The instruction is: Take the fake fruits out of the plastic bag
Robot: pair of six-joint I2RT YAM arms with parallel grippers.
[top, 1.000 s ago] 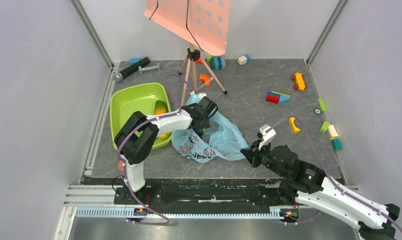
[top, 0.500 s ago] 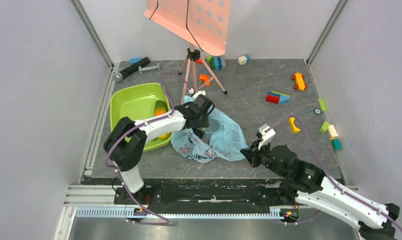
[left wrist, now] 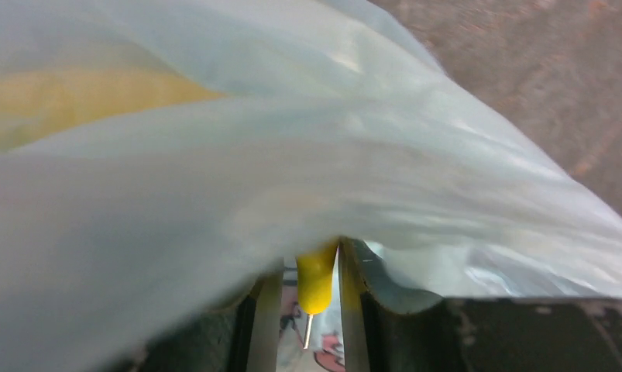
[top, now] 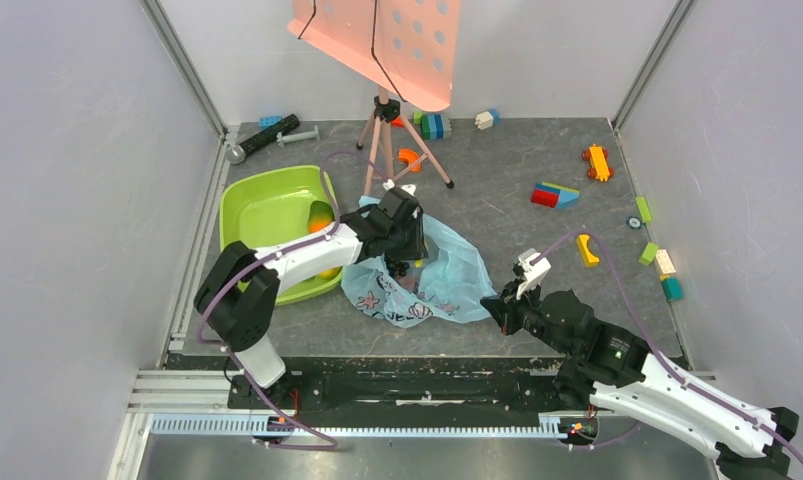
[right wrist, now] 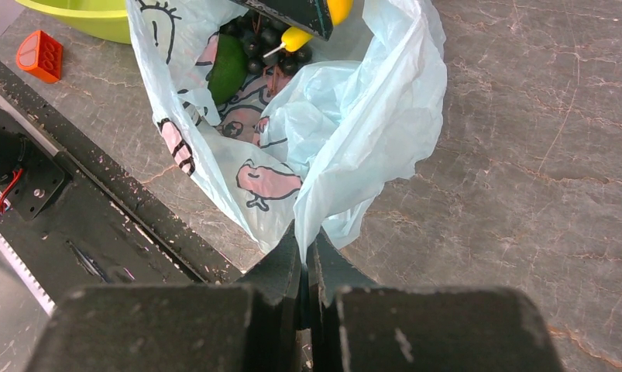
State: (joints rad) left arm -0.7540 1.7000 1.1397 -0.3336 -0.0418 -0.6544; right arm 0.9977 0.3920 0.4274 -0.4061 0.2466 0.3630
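Grey tabletop (top: 507, 160), left tool (left wrist: 310, 271) angled into plastic bag (right wrist: 369, 116), apparently gripping yellow fruit (right wrist: 296, 37), right tool (right wrist: 306, 248) pinching its edge

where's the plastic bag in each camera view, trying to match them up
top external: the plastic bag lies mid-table between the arms, right of the green tub.
left wrist: the bag fills most of the picture, draped over the fingers.
right wrist: upper middle, its edge pinched by the right gripper.
shared landmark: the left gripper inside the bag, shut on a yellow fruit.
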